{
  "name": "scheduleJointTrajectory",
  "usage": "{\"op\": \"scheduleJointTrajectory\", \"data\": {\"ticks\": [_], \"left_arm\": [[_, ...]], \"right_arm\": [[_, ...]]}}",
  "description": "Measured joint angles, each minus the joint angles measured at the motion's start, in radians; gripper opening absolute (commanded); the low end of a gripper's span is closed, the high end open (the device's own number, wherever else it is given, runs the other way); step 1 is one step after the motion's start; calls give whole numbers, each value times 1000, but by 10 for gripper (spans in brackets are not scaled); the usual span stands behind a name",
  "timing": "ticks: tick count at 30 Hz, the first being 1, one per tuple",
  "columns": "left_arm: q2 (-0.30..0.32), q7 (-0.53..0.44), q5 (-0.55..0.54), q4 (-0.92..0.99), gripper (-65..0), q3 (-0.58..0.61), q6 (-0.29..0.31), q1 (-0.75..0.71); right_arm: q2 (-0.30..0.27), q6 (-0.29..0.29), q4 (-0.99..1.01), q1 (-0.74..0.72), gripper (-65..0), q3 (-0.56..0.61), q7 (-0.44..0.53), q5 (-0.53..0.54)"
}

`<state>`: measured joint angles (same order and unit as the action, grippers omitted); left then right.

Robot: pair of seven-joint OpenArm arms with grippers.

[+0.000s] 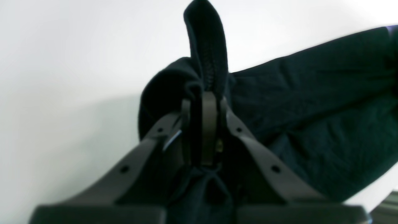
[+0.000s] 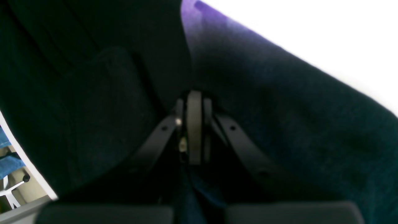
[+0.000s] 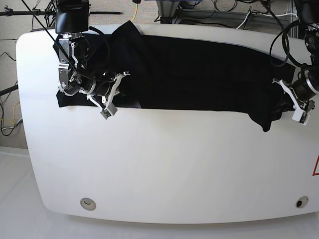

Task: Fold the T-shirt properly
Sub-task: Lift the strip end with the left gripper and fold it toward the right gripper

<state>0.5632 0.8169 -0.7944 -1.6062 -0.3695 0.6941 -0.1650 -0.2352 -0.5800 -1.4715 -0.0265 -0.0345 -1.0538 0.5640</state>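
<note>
Black cloth fills the middle of the left wrist view: the left gripper (image 1: 203, 102) has its jaws pressed together on a fold of the T-shirt (image 1: 311, 102), and a tongue of that fabric stands up above the fingertips. More of the shirt spreads off to the right in soft wrinkles. Behind it the table (image 1: 62, 77) is plain white with a faint grey shadow.

From the right wrist, dark cloth covers nearly everything. The right gripper (image 2: 194, 102) is closed on the T-shirt (image 2: 295, 130), with fabric bunched on both sides of its fingers. A patch of purple shows along the upper edge of the cloth. White table (image 2: 311, 37) lies beyond at the upper right. In the lower left corner, past the table edge, a bit of blue and the leg of a wheeled chair (image 2: 12, 186) can be seen.

From the base view, the T-shirt (image 3: 199, 74) lies as a long black band across the far part of the white, round-cornered table (image 3: 164, 164). The right gripper (image 3: 107, 102) grips it at the left end, the left gripper (image 3: 291, 102) at the right end, where a corner of cloth hangs toward the near side. Cables (image 3: 219, 12) trail on the floor behind the table. Two small round fittings (image 3: 88, 202) sit near the front edge.
</note>
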Motion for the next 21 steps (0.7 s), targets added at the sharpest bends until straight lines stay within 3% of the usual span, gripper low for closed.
{"op": "scheduleJointTrajectory", "data": {"ticks": [8,16,21], "left_arm": [[-43,58,50,-162,-644,26,0,-31],[-173,75,46,-218,-640,40,-3,-53],[-219,80,45,-221,-648,80,0,-60]], "right_arm": [[0,0,0,0,-650,0,0,-2],[0,0,0,0,-650,-4,0,-3],[0,0,0,-1,-650,-3,0,-2]]}}
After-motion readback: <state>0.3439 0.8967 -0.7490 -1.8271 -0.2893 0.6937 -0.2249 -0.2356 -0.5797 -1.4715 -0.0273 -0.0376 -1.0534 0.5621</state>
